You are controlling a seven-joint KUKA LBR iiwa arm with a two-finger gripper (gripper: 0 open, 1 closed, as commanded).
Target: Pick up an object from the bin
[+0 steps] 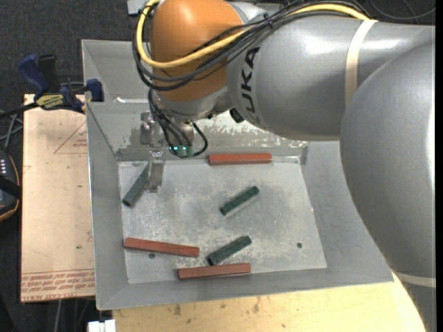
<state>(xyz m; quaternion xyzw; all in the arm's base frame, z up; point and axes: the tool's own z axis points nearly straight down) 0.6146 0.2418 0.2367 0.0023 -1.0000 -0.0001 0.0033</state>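
Overhead, the thick silver arm (311, 75) comes in from the right and bends across the back half of the bin (104, 220). Its wrist sits under a rounded orange cover (187, 40) looped with yellow and black cables (149, 54). From beneath that cover the gripper (155, 175) points straight down into the bin's back left corner, low over the floor; whether the jaws are wide or narrow I cannot tell from this angle. Right at its tip lies the upper end of a dark grey-green bar (135, 191), which slants down and leftward towards the left wall. I cannot tell whether that end sits between the jaws or merely beside them. Further right, in the front left of the floor, a long red-brown bar (160, 247) lies almost level. Next comes a second red-brown bar (214, 271) flat along the front wall. Just behind it is a short green bar (229, 250), tilted up to the right, with its lower end close to both red-brown pieces. A second green bar (239, 200) lies alone in the middle of the floor, tilted the same way and well apart from the rest. At the back, a third red-brown bar (240, 159) lies level along the foot of the rear wall, to the right of the gripper.
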